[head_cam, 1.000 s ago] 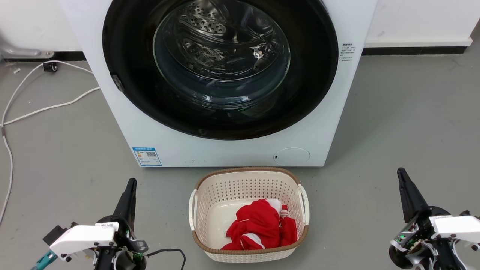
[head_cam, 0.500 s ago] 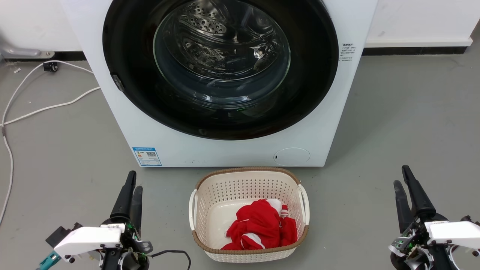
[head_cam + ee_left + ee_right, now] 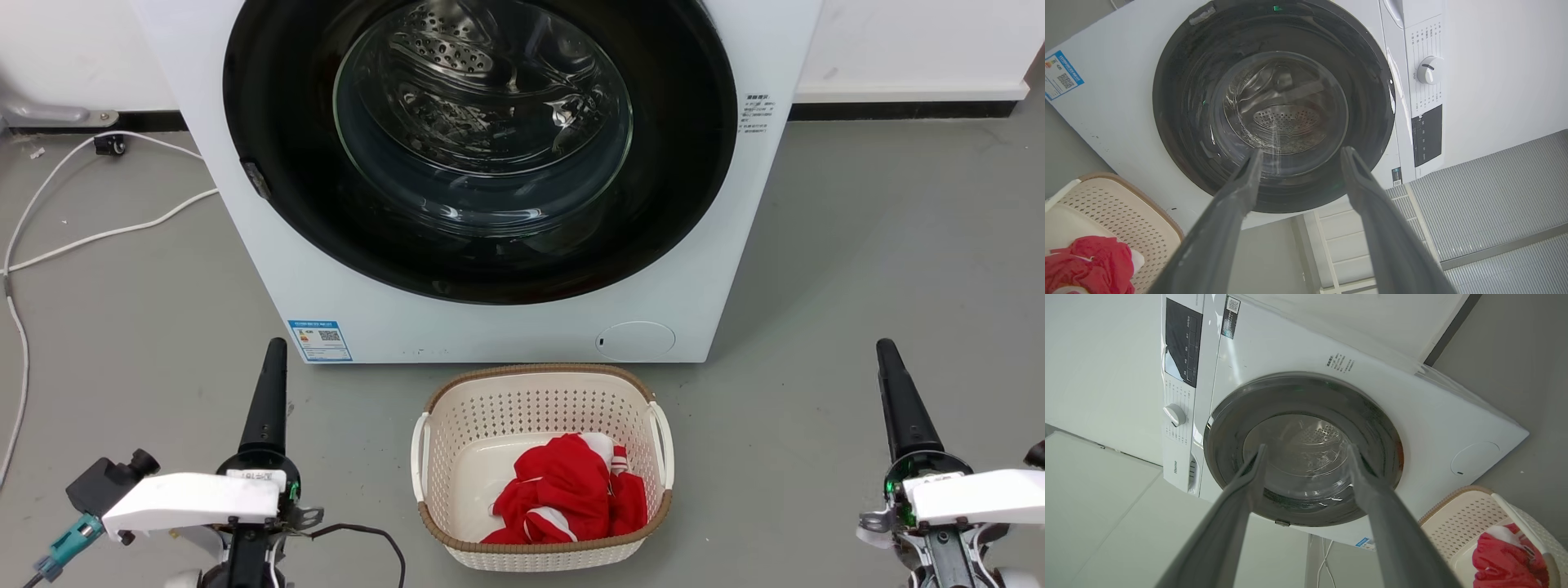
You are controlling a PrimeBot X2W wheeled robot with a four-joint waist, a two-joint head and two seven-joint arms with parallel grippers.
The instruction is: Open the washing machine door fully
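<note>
The washing machine door [image 3: 482,122] is a glossy black disc with a bulging glass centre, lying flush against the white machine front [image 3: 490,327]. A small latch tab [image 3: 255,180] sits on its left rim. The door also shows in the left wrist view [image 3: 1274,106] and the right wrist view [image 3: 1302,453]. My left gripper [image 3: 273,351] hangs over the floor at lower left, well short of the machine. My right gripper [image 3: 886,351] hangs at lower right. In the wrist views the left gripper [image 3: 1301,153] and the right gripper [image 3: 1306,448] stand open, holding nothing.
A cream laundry basket [image 3: 539,371] with a red and white garment [image 3: 563,490] stands on the grey floor just in front of the machine, between my arms. White cables [image 3: 82,237] trail over the floor at the left. A wall runs behind the machine.
Both grippers have rolled at the wrist, so each now shows edge-on as a single finger, and their tips have risen slightly toward the machine. The door has not moved.
</note>
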